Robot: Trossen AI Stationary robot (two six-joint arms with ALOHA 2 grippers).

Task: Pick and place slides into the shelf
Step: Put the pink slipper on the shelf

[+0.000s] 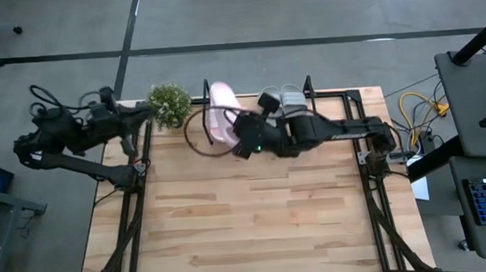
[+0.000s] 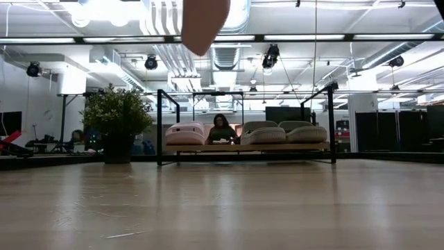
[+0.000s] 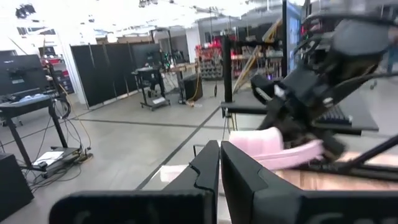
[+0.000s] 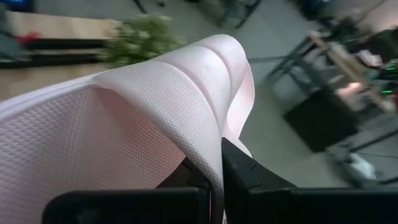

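A pale pink slide (image 1: 222,108) hangs high over the shelf's left end with my right gripper (image 4: 217,168) shut on it; in the low view only its tip (image 2: 205,24) dips in from above. The black wire shelf (image 2: 246,147) stands along the table's far edge. On its wooden base lie another pink slide (image 2: 184,133) and two grey slides (image 2: 262,133) (image 2: 302,132). My left gripper (image 3: 219,180) is shut on nothing, drawn back past the table's far left corner. My right gripper pinches the pink slide's ribbed strap at its edge (image 4: 214,146) between its two fingers. The fingers come from the table's right, slanting slightly down. The slide is lifted clear of shelf and table, its textured footbed (image 4: 93,143) turned toward the wrist camera.
A small green potted plant (image 1: 168,104) stands at the shelf's left end, close to the held slide. The near part of the wooden table (image 1: 256,219) is bare. A person sits in the room behind the shelf (image 2: 222,128).
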